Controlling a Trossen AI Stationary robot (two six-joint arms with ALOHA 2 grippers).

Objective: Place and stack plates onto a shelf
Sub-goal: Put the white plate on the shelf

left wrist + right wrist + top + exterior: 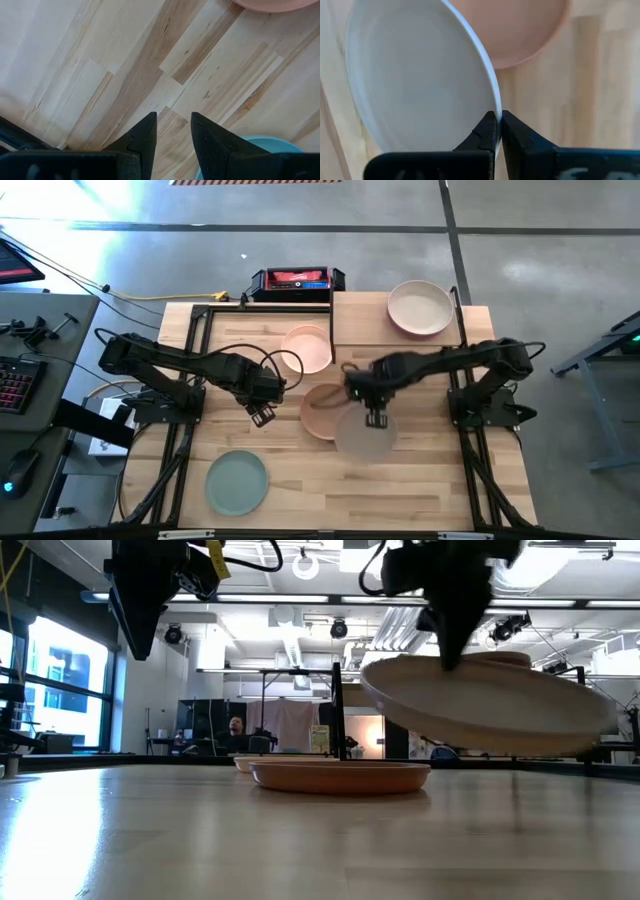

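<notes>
My right gripper (375,418) hangs over the table's middle, shut on the beige-grey plate (365,435), which shows tilted in the low view (490,705). Just beyond it, the tan plate (322,410) lies flat on the table (340,776). A pale pink plate (308,347) sits farther back. The mint green plate (237,482) lies near the near edge. A cream plate (420,308) rests on the shelf (358,318) at the far right. My left gripper (262,415) hovers left of the tan plate, narrowly open (174,131) over bare wood. My right gripper pinches the beige-grey plate's rim (495,102) between its two fingers, one on the upper face and one on the underside. The fingers come from above, pointing down. The plate is lifted clear of the table and tilted (490,705), partly over the tan plate's edge.
A red and black box (292,280) stands at the far edge, left of the shelf. Black frame rails (170,450) run along both sides of the tabletop. Bare wood lies between the mint green plate and the right rail. A person shows far off in the room (236,727).
</notes>
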